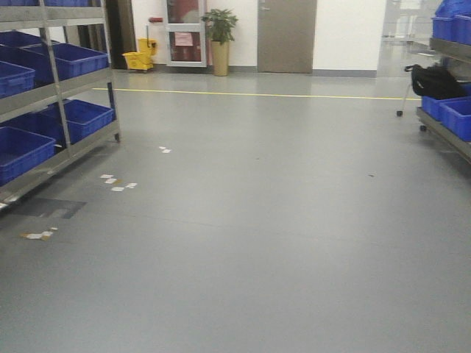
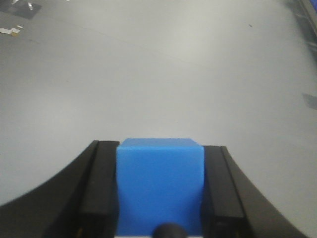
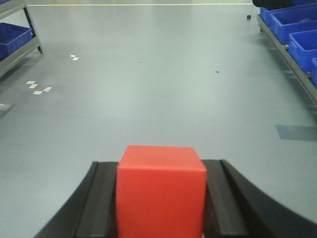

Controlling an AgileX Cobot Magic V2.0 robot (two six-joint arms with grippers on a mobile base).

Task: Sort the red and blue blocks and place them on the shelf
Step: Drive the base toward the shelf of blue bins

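Observation:
In the left wrist view my left gripper [image 2: 160,148] is shut on the blue block [image 2: 160,186], a sky-blue cube held between the two black fingers above the grey floor. My right gripper [image 3: 161,163] in the right wrist view is shut on the red block [image 3: 161,191], clamped the same way. A steel shelf [image 1: 73,81] with blue bins [image 1: 77,59] stands at the left of the front view. A second shelf [image 1: 449,125] with bins lines the right edge. Neither gripper shows in the front view.
Open grey floor [image 1: 257,220] stretches ahead with scraps of white tape [image 1: 118,182] near the left shelf. A black bag [image 1: 436,81] rests by the right shelf. At the back are a yellow mop bucket [image 1: 138,59], a potted plant [image 1: 220,44] and doors.

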